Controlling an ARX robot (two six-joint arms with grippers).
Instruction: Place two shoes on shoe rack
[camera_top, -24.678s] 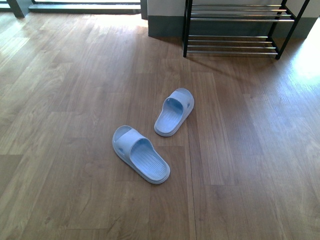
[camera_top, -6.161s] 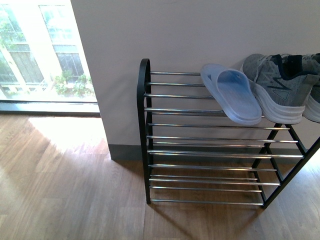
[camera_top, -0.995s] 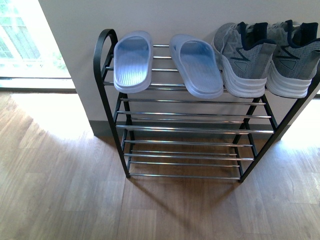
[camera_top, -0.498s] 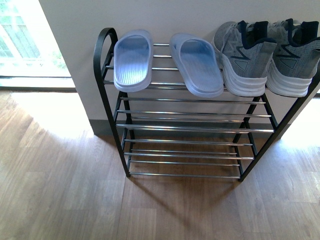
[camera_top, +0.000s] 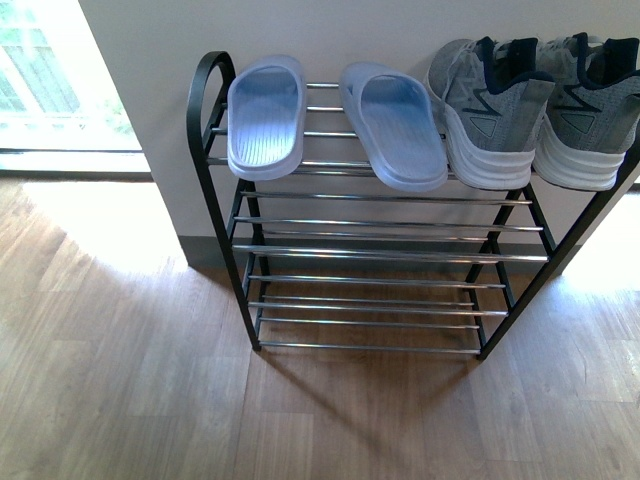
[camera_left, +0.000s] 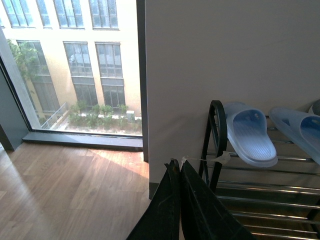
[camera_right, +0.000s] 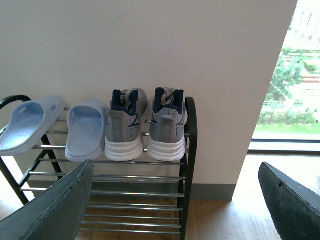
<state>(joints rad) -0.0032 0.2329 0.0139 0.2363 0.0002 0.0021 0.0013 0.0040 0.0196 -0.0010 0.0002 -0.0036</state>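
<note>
Nothing has shifted in the last second: both slippers (camera_top: 266, 118) (camera_top: 396, 125) rest on the rack (camera_top: 210, 150) top, so you're done. Left gripper (camera_left: 179, 172) is closed and empty, right gripper (camera_right: 175, 200) spread wide.

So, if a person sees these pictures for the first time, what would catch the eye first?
Probably the four shoes in a row on the top tier of the black shoe rack: two pale blue slippers toward its left end, two grey sneakers toward its right. The lower tiers are bare chrome bars, and bright sunlight falls on the wooden floor left of the rack.
</note>
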